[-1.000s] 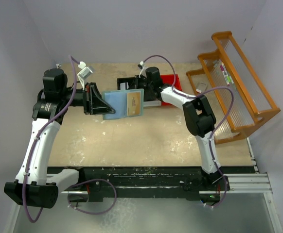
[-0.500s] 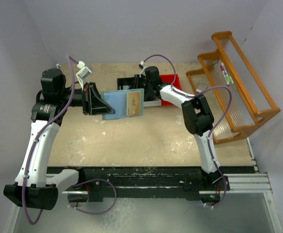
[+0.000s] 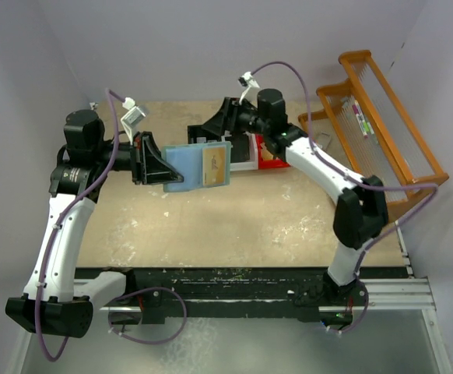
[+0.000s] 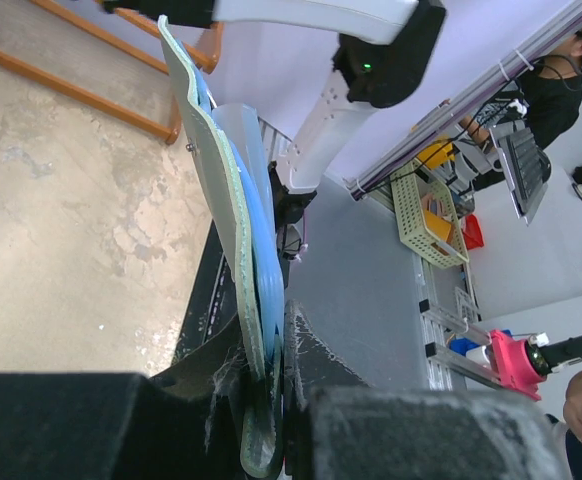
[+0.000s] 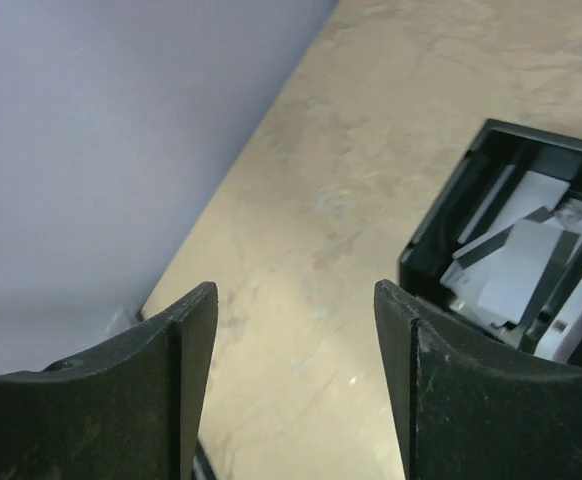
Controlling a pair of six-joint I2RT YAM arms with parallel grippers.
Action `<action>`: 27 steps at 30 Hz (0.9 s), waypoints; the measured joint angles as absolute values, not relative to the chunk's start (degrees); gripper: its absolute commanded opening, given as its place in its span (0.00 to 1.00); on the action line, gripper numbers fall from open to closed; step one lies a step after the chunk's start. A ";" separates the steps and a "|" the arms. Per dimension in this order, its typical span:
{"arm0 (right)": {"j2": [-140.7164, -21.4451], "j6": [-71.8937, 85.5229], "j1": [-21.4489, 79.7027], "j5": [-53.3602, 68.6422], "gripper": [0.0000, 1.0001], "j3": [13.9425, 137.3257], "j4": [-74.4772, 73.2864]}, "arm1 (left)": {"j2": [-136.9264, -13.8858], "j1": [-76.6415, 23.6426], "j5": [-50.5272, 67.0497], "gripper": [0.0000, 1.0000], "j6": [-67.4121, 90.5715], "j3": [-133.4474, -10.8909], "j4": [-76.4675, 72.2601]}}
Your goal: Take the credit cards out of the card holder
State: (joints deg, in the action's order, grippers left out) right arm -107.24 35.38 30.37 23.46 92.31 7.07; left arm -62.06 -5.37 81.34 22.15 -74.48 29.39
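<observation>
The pale teal card holder [image 3: 189,166] hangs unfolded above the table, and my left gripper [image 3: 172,178] is shut on its left edge. A tan-orange credit card [image 3: 215,165] sits in its right panel. The left wrist view shows the holder [image 4: 233,200] edge-on, clamped between the black fingers of the left gripper [image 4: 271,345]. My right gripper [image 3: 215,129] hovers behind the holder, over the black bin, open and empty. In the right wrist view, the right gripper [image 5: 296,300] has only bare table between its fingers. Pale grey-white cards with dark stripes [image 5: 516,262] lie in the black bin [image 5: 439,238].
The black bin [image 3: 198,134] stands at the back of the table, with a white bin [image 3: 246,158] and a red bin [image 3: 274,154] beside it. An orange wire rack [image 3: 382,132] fills the right side. Purple-grey walls close the back and sides.
The right gripper has opened and lifted up from the black bin, its elbow swinging right. The left arm and the card holder have stayed still.
</observation>
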 measured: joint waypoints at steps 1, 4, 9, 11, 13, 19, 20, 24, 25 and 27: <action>-104.47 35.48 30.33 24.27 0.74 90.15 8.21 | -62.06 -5.37 81.34 0.00 22.44 -74.48 29.17; -95.33 36.45 29.91 28.23 0.80 81.06 12.73 | -62.02 -5.37 81.34 0.00 23.66 -74.48 27.81; -81.08 44.86 27.07 36.82 0.83 60.38 27.31 | -61.60 -5.37 81.34 0.00 27.59 -74.32 23.33; -76.66 49.65 25.30 39.31 0.84 52.38 34.65 | -61.32 -5.37 81.36 0.00 29.89 -73.97 20.40; -73.84 54.78 23.97 41.43 0.86 46.24 41.43 | -60.90 -5.37 81.38 0.00 32.16 -73.36 17.72; -73.03 69.80 24.38 44.60 0.88 39.66 64.34 | -60.58 -5.37 81.23 0.00 37.58 -71.72 11.99; -73.06 71.92 24.58 44.56 0.88 39.38 67.83 | -60.55 -5.37 81.21 0.00 38.35 -71.53 11.29; -73.12 76.34 27.24 43.40 0.87 39.33 76.64 | -60.55 -5.37 81.03 0.00 41.21 -70.94 8.29; -73.28 76.88 28.40 43.00 0.86 39.40 78.11 | -60.55 -5.37 81.01 0.00 41.63 -70.85 7.75; -74.24 77.71 30.37 42.76 0.83 40.01 80.49 | -60.55 -5.37 80.95 0.00 42.78 -70.52 6.66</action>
State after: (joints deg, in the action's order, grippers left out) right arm -74.24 77.71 30.37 42.76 40.01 80.49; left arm -60.55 -5.37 80.95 42.78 -70.52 6.66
